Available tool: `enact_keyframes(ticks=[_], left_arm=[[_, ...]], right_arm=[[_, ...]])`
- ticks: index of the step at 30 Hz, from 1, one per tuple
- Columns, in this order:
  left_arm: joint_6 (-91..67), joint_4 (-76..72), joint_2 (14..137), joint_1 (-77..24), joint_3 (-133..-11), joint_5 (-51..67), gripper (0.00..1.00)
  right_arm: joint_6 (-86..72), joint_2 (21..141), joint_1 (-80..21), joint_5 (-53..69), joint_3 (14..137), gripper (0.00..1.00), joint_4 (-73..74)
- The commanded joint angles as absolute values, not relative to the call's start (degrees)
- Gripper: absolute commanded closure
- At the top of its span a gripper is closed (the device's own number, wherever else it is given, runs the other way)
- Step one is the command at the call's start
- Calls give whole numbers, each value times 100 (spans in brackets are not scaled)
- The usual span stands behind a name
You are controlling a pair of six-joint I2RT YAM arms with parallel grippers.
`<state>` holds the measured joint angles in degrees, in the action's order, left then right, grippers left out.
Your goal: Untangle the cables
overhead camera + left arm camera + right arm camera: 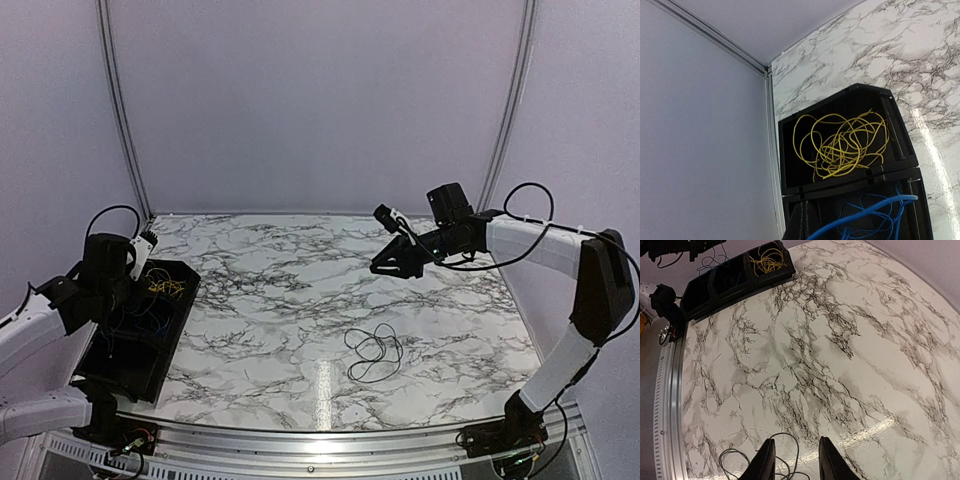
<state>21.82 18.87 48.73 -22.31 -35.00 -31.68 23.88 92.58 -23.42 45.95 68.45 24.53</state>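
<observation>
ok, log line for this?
left gripper shut over tray | right gripper open, empty | yellow cable, blue cable in separate tray compartments | black cable loose on table

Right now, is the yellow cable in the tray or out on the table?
In the tray. The yellow cable lies bunched in loose loops inside the far compartment of the tray, within its black walls.

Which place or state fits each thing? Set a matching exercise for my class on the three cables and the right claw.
Things:
1 yellow cable
2 blue cable
3 black cable
4 right claw

Places or states:
A lying loose on the marble table
B far compartment of the black tray
C open, raised above the table
D middle compartment of the tray

Pairs: 1-B; 2-D; 3-A; 4-C
</observation>
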Motion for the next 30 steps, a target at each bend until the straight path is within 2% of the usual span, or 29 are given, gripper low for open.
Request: enact_keyframes(ticks=[1, 6, 12, 23, 30], left_arm=[[2600, 1185, 5164, -2197, -4105, -2882, 100], [2676, 527, 5344, -2205, -4292, -2636, 100], [2628, 95, 5697, -2145, -3683, -2888, 100], [1943, 1429, 4894, -2144, -3426, -3068, 100], [2168, 2069, 4673, -2140, -3235, -3501, 100]], right_arm=[[2451, 9308, -2399, 4582, 7053, 70, 2566], [2504, 9308, -2398, 4518, 7062, 69, 2583], [2535, 9308, -2399, 4519, 7075, 70, 2617], [2548, 9422, -2399, 4562, 7101, 70, 2658], [2539, 9447, -2397, 4579, 7101, 70, 2663]])
